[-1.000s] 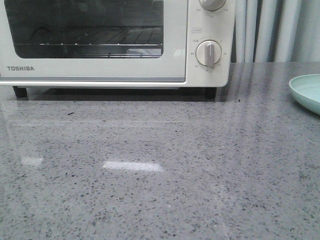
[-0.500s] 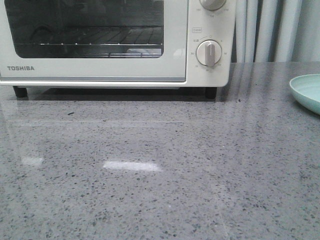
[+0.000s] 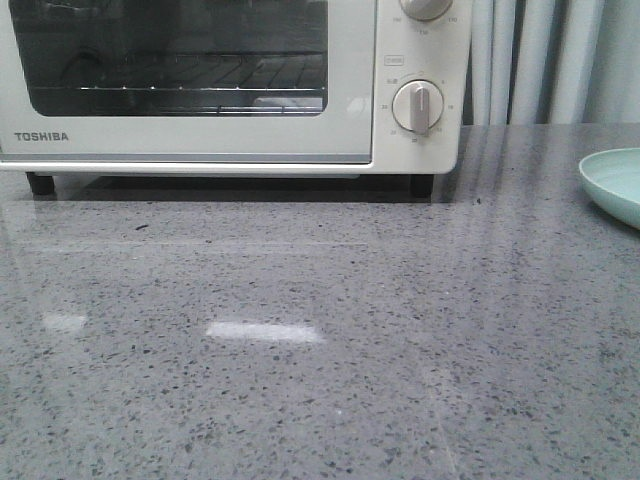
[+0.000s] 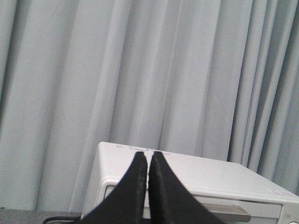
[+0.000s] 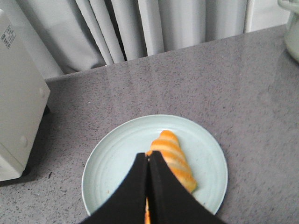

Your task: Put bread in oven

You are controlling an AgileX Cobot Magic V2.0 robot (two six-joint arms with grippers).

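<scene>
Oven (image 3: 230,85) fills the back left of the front view, white, door shut, with the wire rack dim behind the glass and two dials on its right panel. It stands on a grey speckled counter (image 3: 320,350). A pale green plate (image 3: 615,185) shows at the right edge, well apart from the oven.

From the left wrist, the left gripper (image 4: 148,156) points at the oven's top and the grey curtain (image 4: 140,70), its black fingers pressed together on nothing.

From the right wrist, the right gripper (image 5: 148,158) hangs over the plate, jaws together. The bread (image 5: 173,156) lies on the plate, partly hidden by the fingers; contact seems unlikely but is hard to judge.
</scene>
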